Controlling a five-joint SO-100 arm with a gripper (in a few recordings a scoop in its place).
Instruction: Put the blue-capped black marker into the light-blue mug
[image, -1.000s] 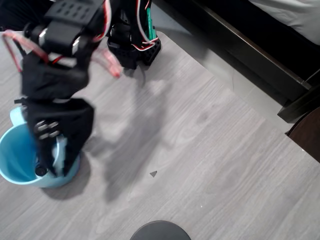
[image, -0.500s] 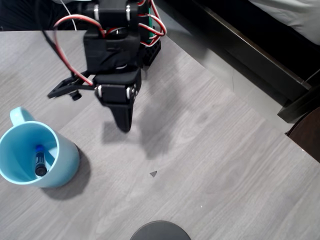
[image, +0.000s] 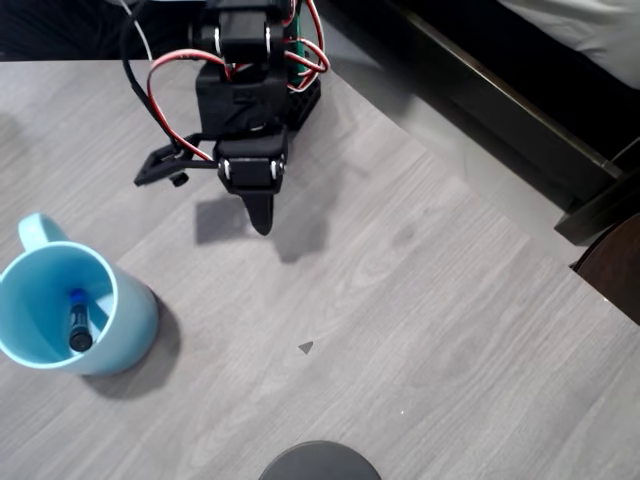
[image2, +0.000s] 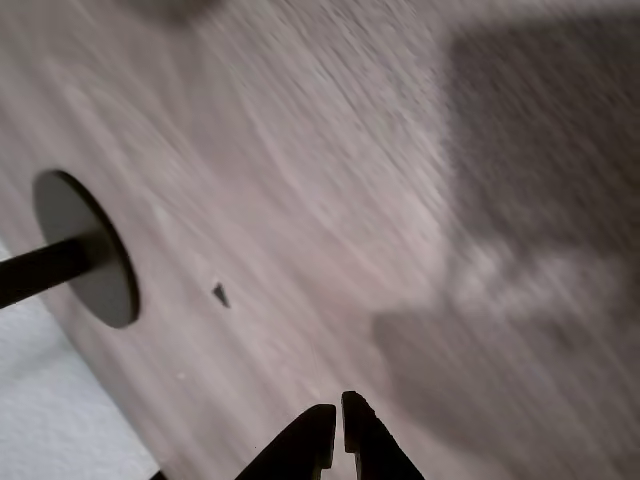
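The grey wood-grain desk ends at a dark frame along the upper right. The marker stands inside the mug at lower left. Well apart, the tool hangs empty, tips nearly together.

Pale sky-blue glossy mug; black marker with bright blue cap; grey wood-grain table; black gripper.

So the worktop is grey wood-grain laminate. Sitting on it: the light-blue mug at lower left of the overhead view, a dark round disc at the bottom edge, a tiny dark fleck mid-frame, and the arm's black base up top.
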